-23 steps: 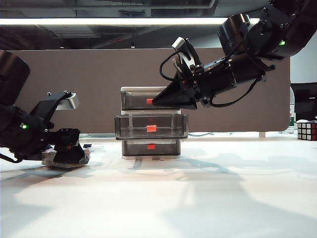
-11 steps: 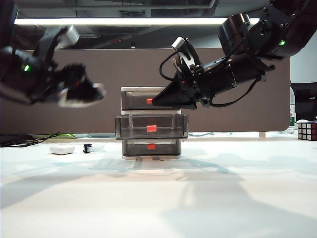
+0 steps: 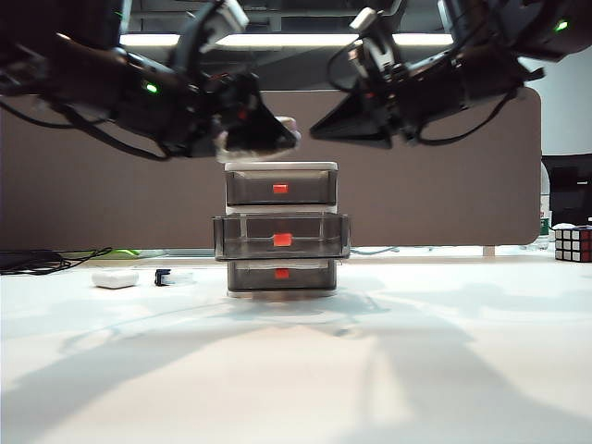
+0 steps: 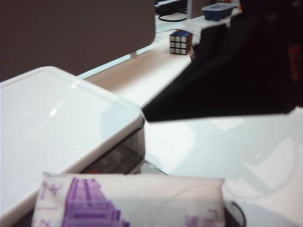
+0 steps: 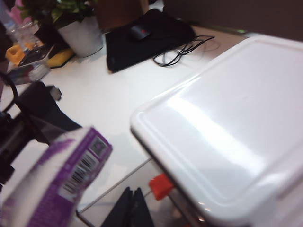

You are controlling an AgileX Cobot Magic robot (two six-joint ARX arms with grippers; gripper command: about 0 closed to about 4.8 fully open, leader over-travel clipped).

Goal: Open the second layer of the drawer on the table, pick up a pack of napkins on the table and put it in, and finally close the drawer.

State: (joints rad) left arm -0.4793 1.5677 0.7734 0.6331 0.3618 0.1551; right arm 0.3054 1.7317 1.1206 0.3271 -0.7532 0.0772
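1. Far left on the table (image 3: 296,370): small white rounded case (image 3: 116,278), lying flat, with a small dark item (image 3: 165,277) just to its right.
2. Upper left: left gripper (image 3: 268,137) raised above table level, reaching in toward the middle, clamped on the pack of napkins (image 3: 264,139).
3. Pack hangs in the air just above the left end of the cabinet's top, clear of it; purple print on pale wrap shows in the left wrist view (image 4: 128,201) and barcode side in the right wrist view (image 5: 57,184).
4. Centre: the drawer (image 3: 281,228) cabinet standing upright toward the far side of the table, white lid on top (image 4: 57,123).
5. Within it: the second layer (image 3: 281,236) pulled out toward the near side, projecting past the top and bottom drawers, red-orange tab (image 3: 282,240) on its front.
6. Upper right: right gripper (image 3: 319,134) held high, above and to the right of the cabinet, its tip pointing left toward the pack; fingers pressed together into a point, holding nothing (image 5: 130,208).
7. Far right edge: colourful puzzle cube (image 3: 573,243) resting on the table, well apart from the cabinet.
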